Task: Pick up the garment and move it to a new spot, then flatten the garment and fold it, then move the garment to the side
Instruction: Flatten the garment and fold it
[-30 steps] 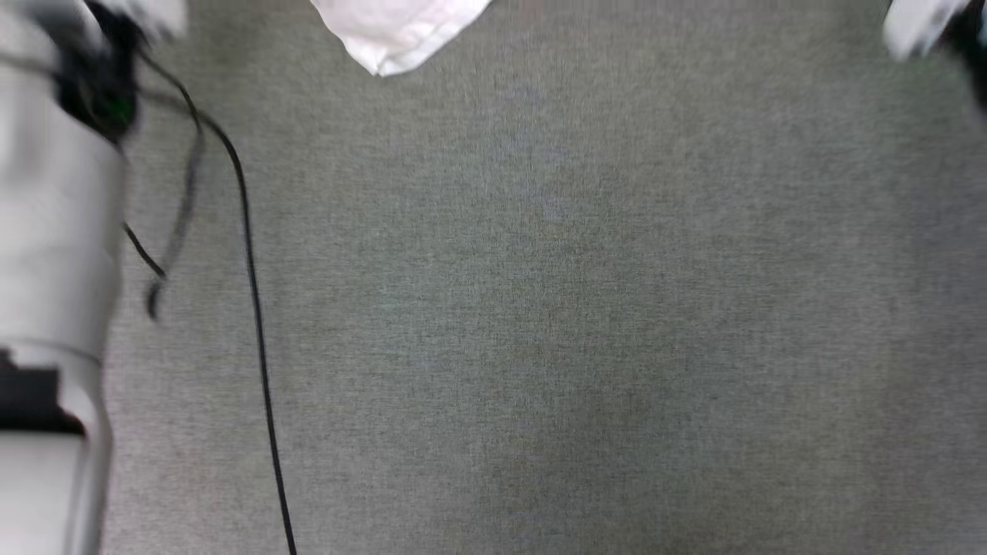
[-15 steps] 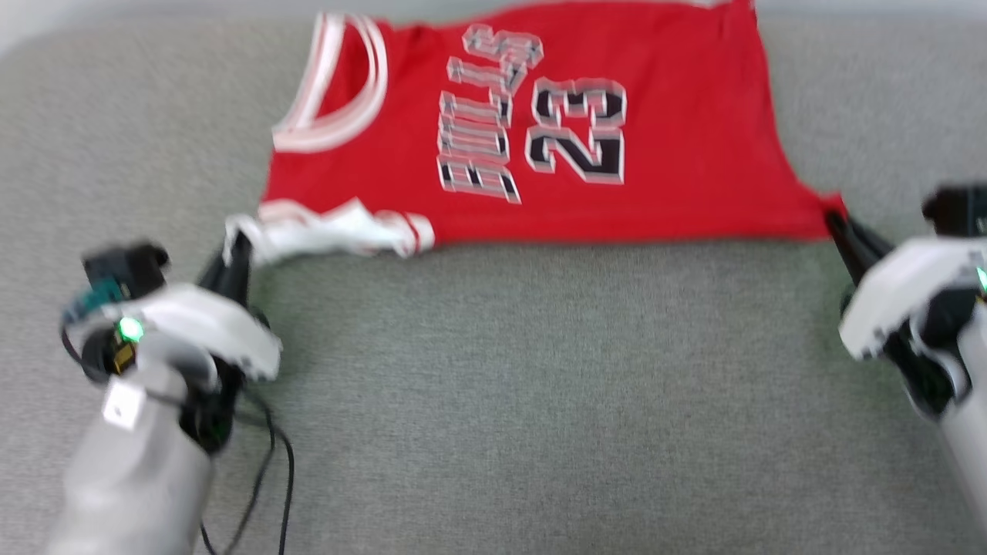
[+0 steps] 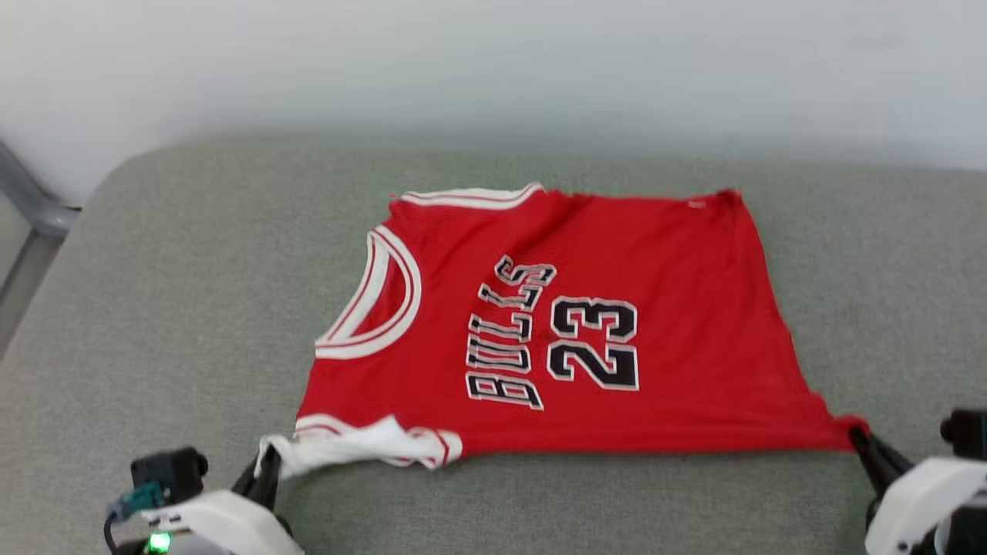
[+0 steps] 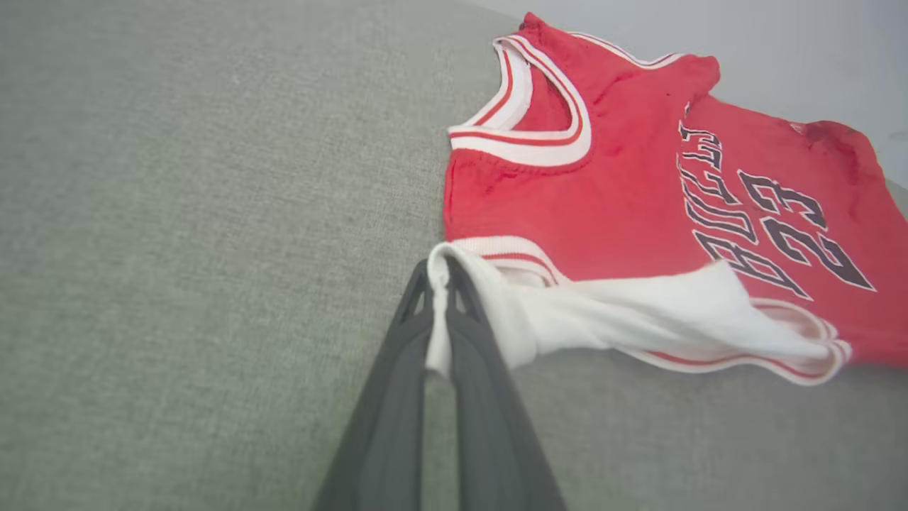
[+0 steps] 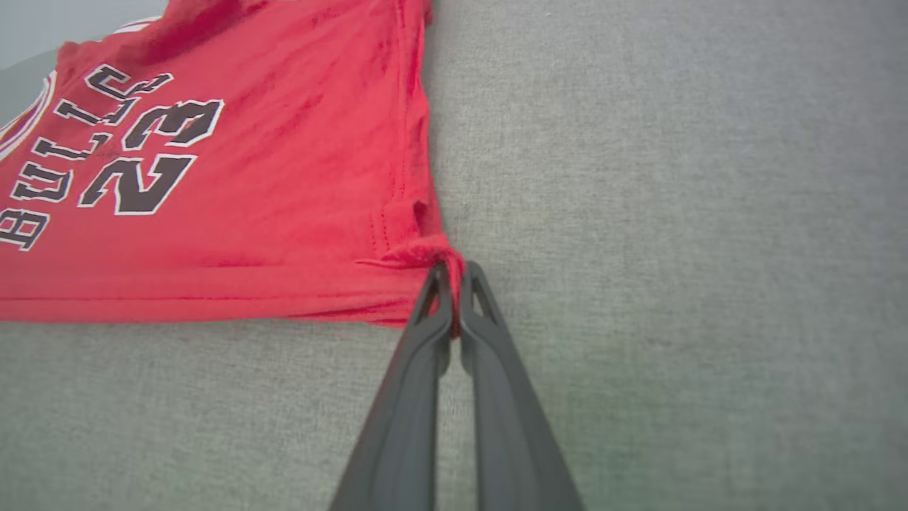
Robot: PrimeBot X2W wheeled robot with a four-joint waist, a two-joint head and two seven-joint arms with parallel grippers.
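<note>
garment is held stretched along its near edge, left gripper clamped on the sleeve, right gripper on the hem corner, probably for flattening.

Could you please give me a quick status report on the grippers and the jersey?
Left gripper shut on white sleeve, right gripper shut on red hem corner. Garment spread on grey cushion, numbers up, not yet folded. Nothing seen in the way.
</note>
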